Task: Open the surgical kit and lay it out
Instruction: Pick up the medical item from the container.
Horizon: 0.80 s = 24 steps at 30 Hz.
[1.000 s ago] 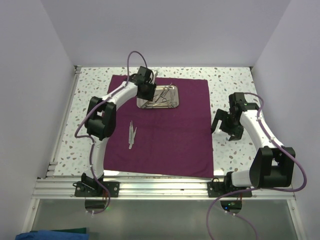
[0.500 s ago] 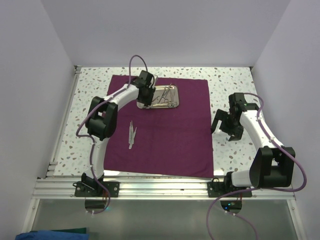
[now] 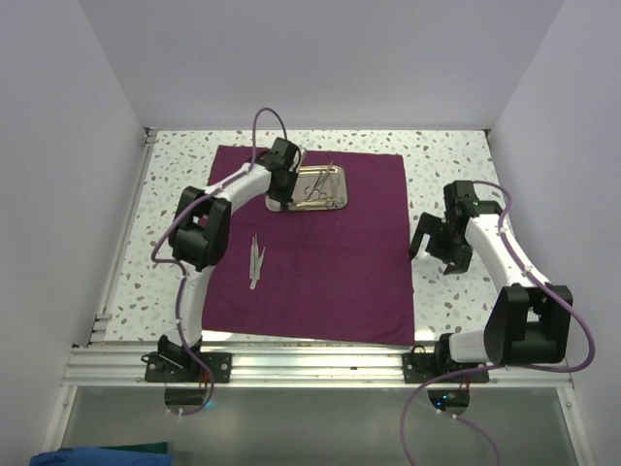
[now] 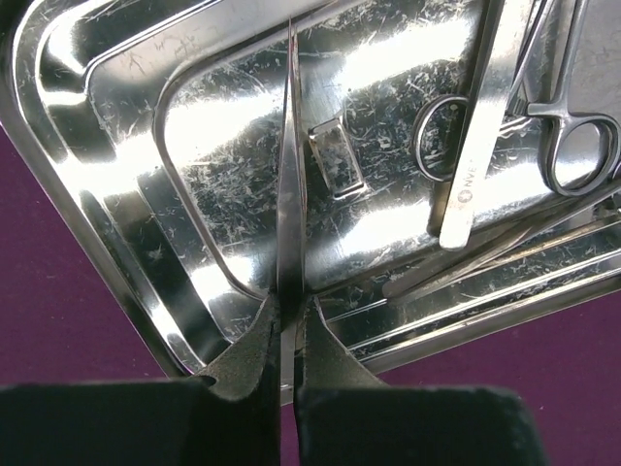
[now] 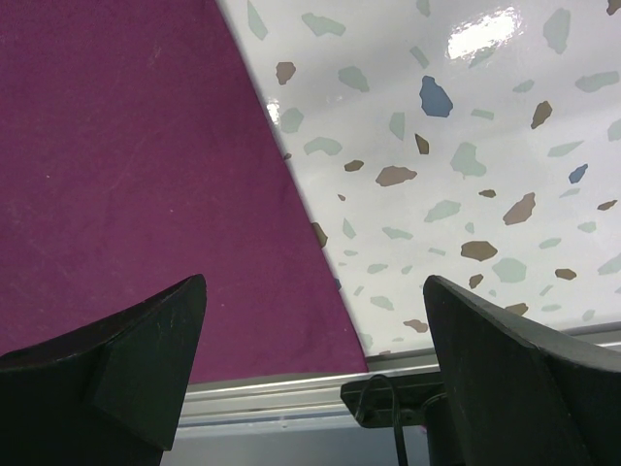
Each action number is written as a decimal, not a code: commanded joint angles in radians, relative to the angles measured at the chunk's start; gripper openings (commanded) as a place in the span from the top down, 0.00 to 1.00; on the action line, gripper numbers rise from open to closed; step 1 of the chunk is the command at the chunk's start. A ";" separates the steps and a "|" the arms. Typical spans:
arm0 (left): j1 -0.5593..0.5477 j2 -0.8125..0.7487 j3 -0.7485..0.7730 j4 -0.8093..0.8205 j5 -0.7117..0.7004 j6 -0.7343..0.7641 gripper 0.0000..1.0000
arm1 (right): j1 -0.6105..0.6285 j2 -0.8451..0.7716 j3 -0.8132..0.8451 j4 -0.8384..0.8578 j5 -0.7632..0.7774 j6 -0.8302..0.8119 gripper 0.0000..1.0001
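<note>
Gripping a thin silver instrument (image 4: 289,175): left gripper (image 4: 288,330) has both fingers pinched tight on it, no gap showing. The instrument sits edge-on in the left wrist view and runs from the fingertips up across the floor of the steel tray (image 4: 87,194). Can't tell whether it's lifted or touching the tray floor.

Other kit in the tray, right of the held piece: ring-handled instruments (image 4: 582,150) and a flat lettered instrument (image 4: 480,126) lying across them.

Top view: tray sits on the far part of the purple cloth (image 3: 320,282), a bit left of centre. Cloth is spread flat on the speckled table (image 3: 446,165). Two pairs of tweezers (image 3: 256,260) are laid out on the cloth's left half, beside the left arm's elbow and well apart from the tray.

Right gripper (image 3: 439,250): jaws wide apart, nothing between them. It hovers at the cloth's right edge; the right wrist view shows that edge running diagonally between the fingers, cloth on one side and table on the other.
</note>
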 commanded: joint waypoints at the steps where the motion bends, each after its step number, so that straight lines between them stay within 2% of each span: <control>1: -0.002 0.018 0.047 -0.032 -0.004 0.000 1.00 | 0.002 -0.018 0.000 0.023 0.006 0.001 0.02; 7: -0.002 -0.025 0.162 -0.076 -0.023 -0.035 1.00 | 0.002 -0.018 -0.001 0.031 -0.004 -0.003 0.02; 12: -0.004 -0.130 0.119 -0.029 0.002 -0.124 1.00 | 0.002 -0.020 -0.001 0.034 -0.014 -0.010 0.02; 17: -0.050 -0.324 -0.126 0.042 -0.006 -0.293 1.00 | 0.002 -0.021 -0.006 0.041 -0.034 -0.016 0.02; 18: -0.064 -0.353 -0.217 0.057 -0.010 -0.313 1.00 | 0.002 -0.021 -0.007 0.043 -0.038 -0.018 0.02; 22: -0.169 -0.519 -0.443 0.152 -0.053 -0.405 1.00 | 0.002 -0.018 -0.014 0.049 -0.057 -0.021 0.02; 24: -0.223 -0.547 -0.531 0.175 -0.081 -0.434 1.00 | 0.001 -0.018 -0.015 0.051 -0.060 -0.021 0.02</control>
